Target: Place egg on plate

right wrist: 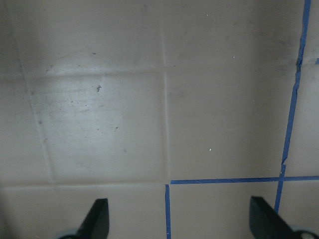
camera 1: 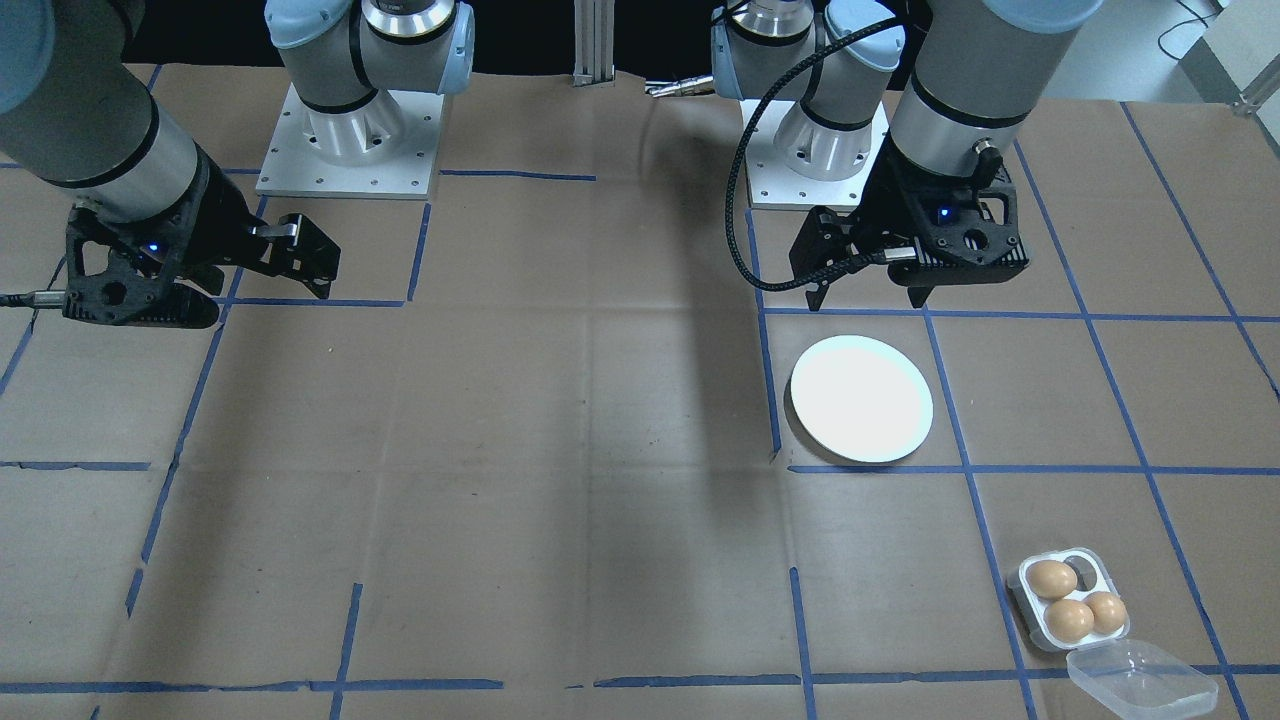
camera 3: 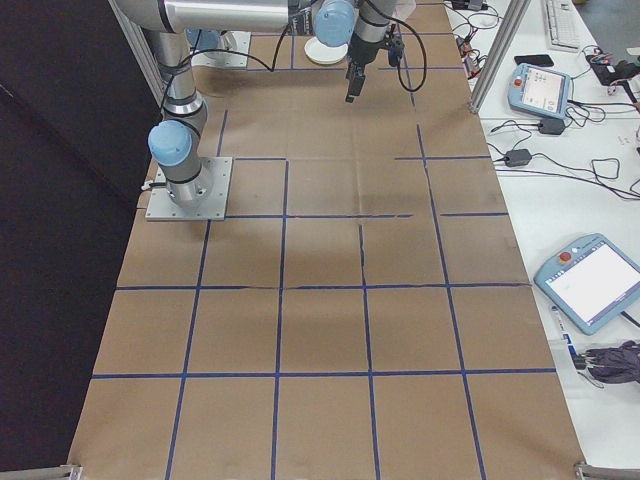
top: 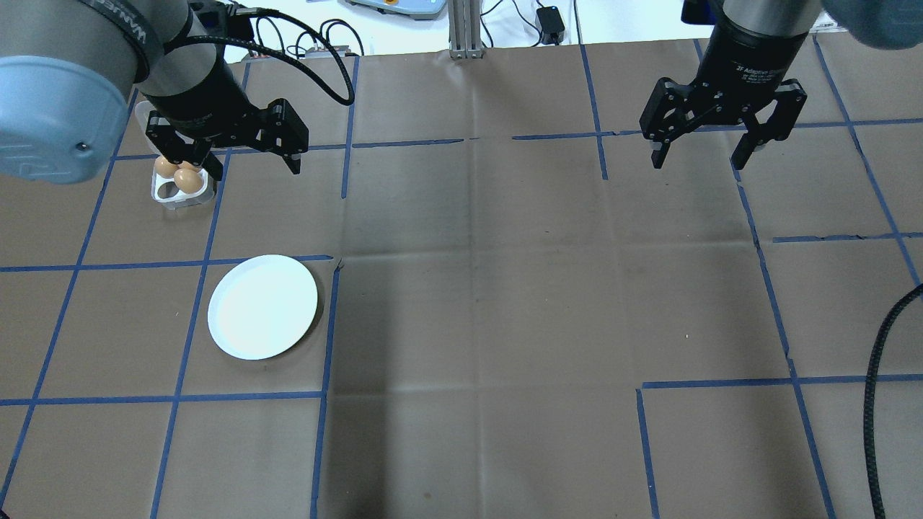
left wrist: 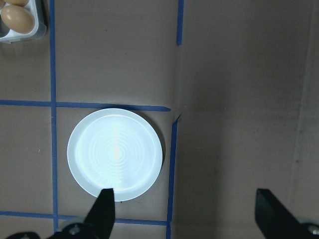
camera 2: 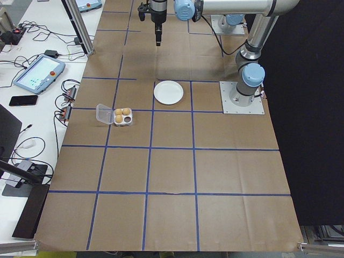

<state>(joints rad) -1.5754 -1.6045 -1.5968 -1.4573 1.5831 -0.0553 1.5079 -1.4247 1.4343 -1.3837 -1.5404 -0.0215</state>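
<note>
Round white plate [top: 262,306] lies flat and bare at the overhead view's nine o'clock; three brown eggs [camera 1: 1076,603] sit in a tray at its ten o'clock.

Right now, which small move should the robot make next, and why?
Probably move the left hand over the egg tray. That hand is open and empty, the plate is bare, and three eggs sit in the tray with its lid open.

Front and overhead views face opposite ways, both showing plate [camera 1: 861,399], side views distant, wrist views close
</note>
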